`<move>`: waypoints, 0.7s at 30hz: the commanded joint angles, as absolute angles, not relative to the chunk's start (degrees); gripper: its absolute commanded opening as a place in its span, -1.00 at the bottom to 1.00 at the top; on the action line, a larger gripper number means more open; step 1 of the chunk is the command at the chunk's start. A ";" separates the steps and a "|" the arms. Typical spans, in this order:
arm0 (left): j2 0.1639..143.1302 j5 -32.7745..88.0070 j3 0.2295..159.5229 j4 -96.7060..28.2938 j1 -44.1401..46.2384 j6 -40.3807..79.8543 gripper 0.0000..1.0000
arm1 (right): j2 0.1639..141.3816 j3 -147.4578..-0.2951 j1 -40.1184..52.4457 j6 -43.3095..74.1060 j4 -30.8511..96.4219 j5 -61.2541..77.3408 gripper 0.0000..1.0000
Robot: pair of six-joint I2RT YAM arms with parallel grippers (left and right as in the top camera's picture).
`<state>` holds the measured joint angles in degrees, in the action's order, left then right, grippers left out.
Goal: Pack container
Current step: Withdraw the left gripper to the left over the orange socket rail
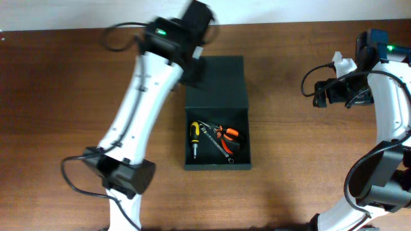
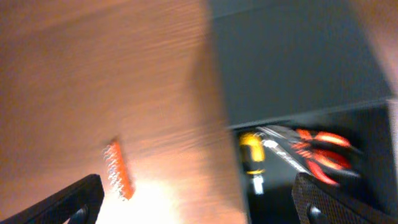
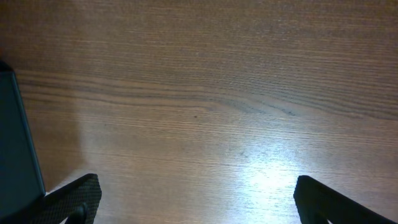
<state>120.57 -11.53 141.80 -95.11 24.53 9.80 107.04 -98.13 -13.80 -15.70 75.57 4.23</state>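
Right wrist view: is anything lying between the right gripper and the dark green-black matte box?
Nothing visible does. Only bare brown wooden table lies between the open right gripper and the dark green-black matte rectangular box, whose wall shows at the left edge.

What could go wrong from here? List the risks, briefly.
1. A small orange item lies on the table outside the container. The overhead view does not show it, so it might get left out.
2. The left end effector, open and blurred near the lid, could bump it.
3. The pliers lie across a wrench beside the screwdriver; a shift could obstruct closing.
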 commanded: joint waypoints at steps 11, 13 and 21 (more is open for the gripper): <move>113.86 -8.51 143.26 -96.71 3.27 13.17 0.99 | 107.15 -98.13 -13.93 -16.25 75.55 4.95 0.98; 110.67 -8.19 142.15 -96.71 2.20 11.90 0.99 | 107.15 -98.13 -13.93 -16.25 75.55 4.95 0.98; 95.33 -8.38 124.40 -96.68 -0.49 11.99 0.98 | 107.15 -98.13 -13.93 -16.25 75.55 4.95 0.98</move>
<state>101.32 -8.82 132.03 -96.51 1.08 12.25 107.04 -98.13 -13.80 -15.68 75.59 4.23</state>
